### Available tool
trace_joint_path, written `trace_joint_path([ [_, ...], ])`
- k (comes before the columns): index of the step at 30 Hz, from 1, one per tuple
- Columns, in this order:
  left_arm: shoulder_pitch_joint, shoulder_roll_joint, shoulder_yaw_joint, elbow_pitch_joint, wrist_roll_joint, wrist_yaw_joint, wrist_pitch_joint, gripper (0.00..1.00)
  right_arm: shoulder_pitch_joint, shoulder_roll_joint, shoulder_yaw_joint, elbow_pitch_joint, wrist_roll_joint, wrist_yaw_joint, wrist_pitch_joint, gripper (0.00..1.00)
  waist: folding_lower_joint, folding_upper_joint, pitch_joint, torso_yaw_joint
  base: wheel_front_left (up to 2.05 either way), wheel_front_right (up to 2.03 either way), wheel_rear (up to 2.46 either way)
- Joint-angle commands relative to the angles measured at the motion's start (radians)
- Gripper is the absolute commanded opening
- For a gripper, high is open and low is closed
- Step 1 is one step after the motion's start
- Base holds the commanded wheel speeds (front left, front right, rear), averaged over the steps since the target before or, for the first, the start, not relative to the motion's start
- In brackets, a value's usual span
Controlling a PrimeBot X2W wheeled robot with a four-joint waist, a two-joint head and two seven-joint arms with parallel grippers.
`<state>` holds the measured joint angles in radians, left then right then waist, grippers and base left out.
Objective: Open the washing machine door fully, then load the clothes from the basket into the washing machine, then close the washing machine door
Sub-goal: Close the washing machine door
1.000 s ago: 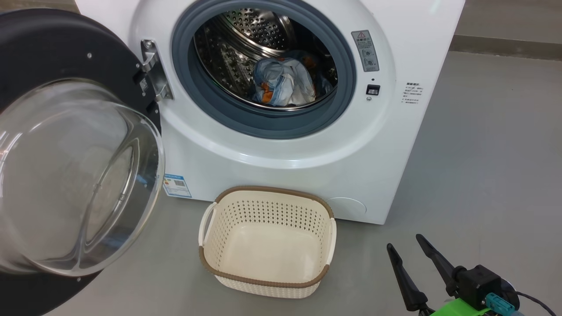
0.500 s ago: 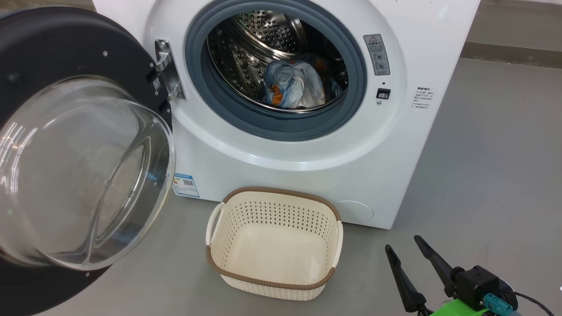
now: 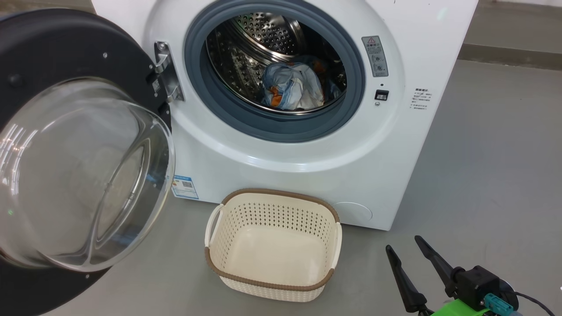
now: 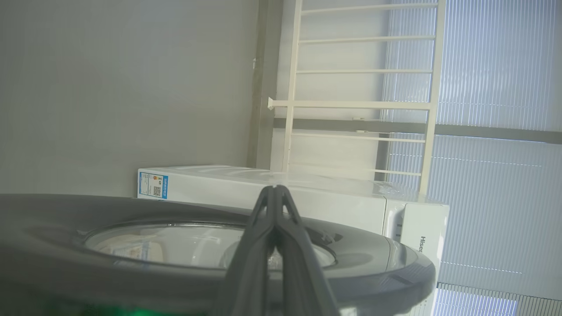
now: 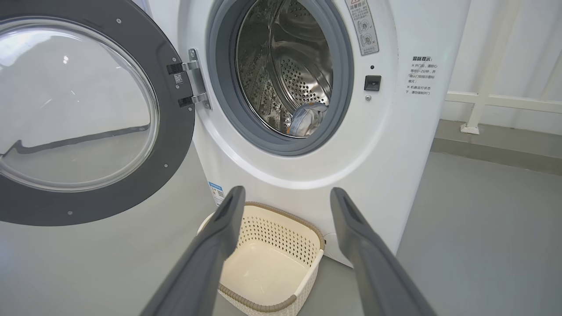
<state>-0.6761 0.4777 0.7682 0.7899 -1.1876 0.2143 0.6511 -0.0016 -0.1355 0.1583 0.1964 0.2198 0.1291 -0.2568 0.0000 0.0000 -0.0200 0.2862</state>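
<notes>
The washing machine door (image 3: 52,48) stands swung wide open to the left, its domed glass facing me. In the steel drum of the washing machine (image 3: 307,166) lie the clothes (image 3: 292,85), light blue with orange print. The basket (image 3: 270,285) sits on the floor before the machine, its bottom bare. My right gripper (image 3: 403,243) hovers open at the lower right, right of the basket, holding nothing. In the right wrist view its gripper (image 5: 286,191) frames the basket (image 5: 281,228) below the clothes (image 5: 307,120). My left gripper (image 4: 274,188) is shut, empty, just behind the door (image 4: 373,254).
Grey floor (image 3: 491,166) stretches out to the right of the machine. A white railing (image 5: 483,98) and a wall stand behind it at the right. The open door juts out over the floor at the left.
The head camera has shifted, so the whole picture sits slightly further right. Door, clothes, basket and right gripper have kept their places; my left gripper has moved sideways.
</notes>
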Motion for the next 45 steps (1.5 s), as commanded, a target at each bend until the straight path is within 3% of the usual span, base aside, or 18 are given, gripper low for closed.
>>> trace_joint_path([
  [1, 0.006, 0.048, -0.002, -0.043, -0.006, 0.008, 0.028, 0.00, -0.040, -0.013, 0.029, -0.021, -0.002, 0.002, -0.005, 1.00, 0.0000, 0.0000, -0.002, -0.001, 0.00, 0.00, 0.00],
  [8, 0.035, 0.017, -0.023, -0.116, -0.022, 0.030, 0.111, 0.00, -0.032, -0.018, 0.021, -0.022, -0.003, 0.002, -0.005, 1.00, 0.0000, 0.0000, -0.004, 0.003, 0.00, 0.00, 0.00],
  [33, 0.234, -0.185, -0.116, -0.616, -0.058, 0.228, 0.351, 0.00, -0.031, 0.000, 0.010, -0.030, -0.009, 0.002, -0.005, 1.00, 0.0000, 0.0000, 0.016, 0.048, 0.00, 0.00, 0.00],
  [38, 0.257, -0.197, -0.133, -0.664, -0.063, 0.244, 0.384, 0.00, -0.035, 0.009, 0.008, -0.031, -0.010, 0.002, -0.005, 1.00, 0.0000, 0.0000, 0.024, 0.051, 0.00, 0.00, 0.00],
  [45, 0.247, -0.184, -0.148, -0.638, -0.082, 0.223, 0.424, 0.00, -0.041, 0.022, 0.008, -0.028, -0.009, 0.002, -0.005, 1.00, 0.0000, 0.0000, 0.026, 0.053, 0.00, 0.00, 0.00],
])
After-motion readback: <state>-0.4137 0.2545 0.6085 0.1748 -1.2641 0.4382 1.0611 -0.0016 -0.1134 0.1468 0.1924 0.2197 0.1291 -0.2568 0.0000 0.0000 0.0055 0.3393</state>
